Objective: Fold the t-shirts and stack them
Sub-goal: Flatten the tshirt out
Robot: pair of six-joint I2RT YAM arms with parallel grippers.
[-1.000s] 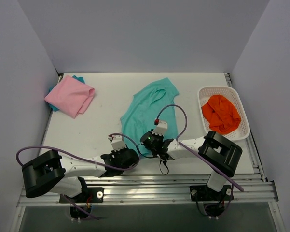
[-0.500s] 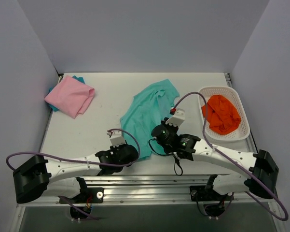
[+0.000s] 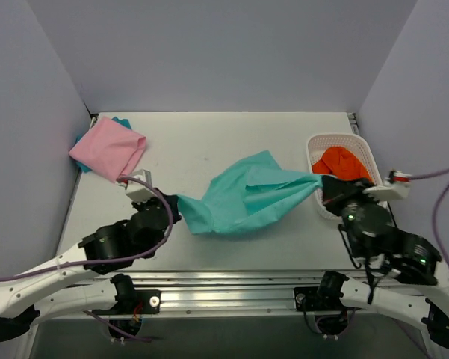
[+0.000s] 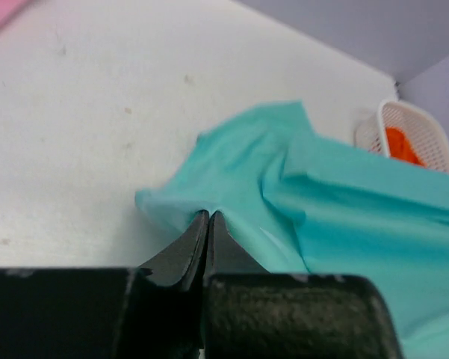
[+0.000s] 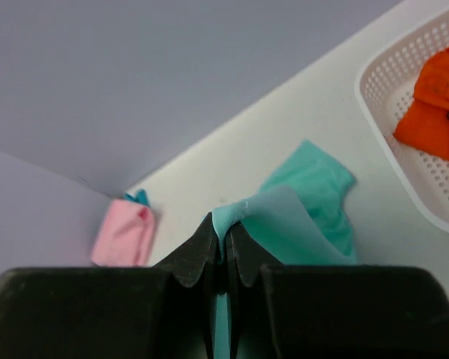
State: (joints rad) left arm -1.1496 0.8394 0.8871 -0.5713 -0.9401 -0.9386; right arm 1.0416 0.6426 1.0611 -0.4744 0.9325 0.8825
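**Both arms swung apart, teal shirt strung between them**

Since a second ago both arms have swung outward from the near middle of the table. The shirt has gone from lying flat to being stretched between them. I see the left gripper (image 4: 208, 215) fully closed, its tips pinching a fold at the left edge of the mint-teal t-shirt (image 3: 246, 198). The right gripper (image 5: 224, 224) is likewise clamped tight on the shirt's opposite edge, just beside the left wall of the white lattice basket (image 3: 336, 137). Between the two pinches the cloth runs as a loose, creased band over the middle of the white table (image 3: 194, 142). I cannot tell whether its lower folds touch the surface. An orange garment (image 3: 344, 161) lies bunched in the basket. The folded pink t-shirt (image 3: 108, 148) sits unmoved at the far left corner, with a blue-teal cloth (image 3: 121, 120) peeking out behind it.
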